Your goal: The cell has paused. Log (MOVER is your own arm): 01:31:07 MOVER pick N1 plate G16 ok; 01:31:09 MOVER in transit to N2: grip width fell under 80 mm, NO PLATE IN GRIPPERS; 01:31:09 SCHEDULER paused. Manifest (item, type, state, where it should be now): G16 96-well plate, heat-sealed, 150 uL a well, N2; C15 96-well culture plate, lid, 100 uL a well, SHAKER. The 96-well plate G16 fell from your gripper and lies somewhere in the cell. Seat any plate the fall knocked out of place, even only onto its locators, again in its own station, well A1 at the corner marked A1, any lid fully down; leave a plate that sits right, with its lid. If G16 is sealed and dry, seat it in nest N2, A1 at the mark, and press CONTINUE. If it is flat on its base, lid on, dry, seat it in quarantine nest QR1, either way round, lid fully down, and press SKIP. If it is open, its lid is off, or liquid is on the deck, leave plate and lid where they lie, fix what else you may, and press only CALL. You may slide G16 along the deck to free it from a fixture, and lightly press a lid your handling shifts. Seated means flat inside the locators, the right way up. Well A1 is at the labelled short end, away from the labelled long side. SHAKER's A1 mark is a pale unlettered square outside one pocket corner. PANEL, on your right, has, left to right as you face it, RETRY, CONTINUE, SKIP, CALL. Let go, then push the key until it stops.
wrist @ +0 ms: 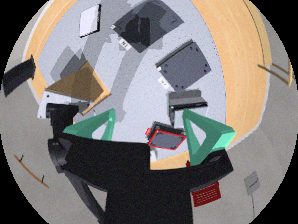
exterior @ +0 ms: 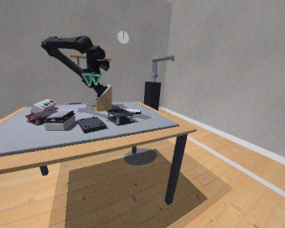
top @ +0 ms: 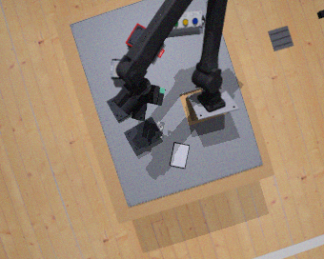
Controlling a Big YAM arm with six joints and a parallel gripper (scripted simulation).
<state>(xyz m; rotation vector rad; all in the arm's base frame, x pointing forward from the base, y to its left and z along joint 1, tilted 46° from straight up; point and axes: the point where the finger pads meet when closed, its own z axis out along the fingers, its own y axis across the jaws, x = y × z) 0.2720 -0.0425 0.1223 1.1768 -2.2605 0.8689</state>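
A white rectangular plate lies flat on the grey deck toward the near end, outside any nest. It also shows in the wrist view. I cannot tell its seal or label at this size. My gripper hangs high over the deck, open and empty. Its green fingers spread wide in the wrist view. Below it are two dark nests, the grey shaker and a red-framed nest. I see no liquid on the deck.
The key panel with coloured keys stands at the far end of the deck. My arm's base sits on a wooden pedestal at the right. A small white piece lies beside the nearer dark nest.
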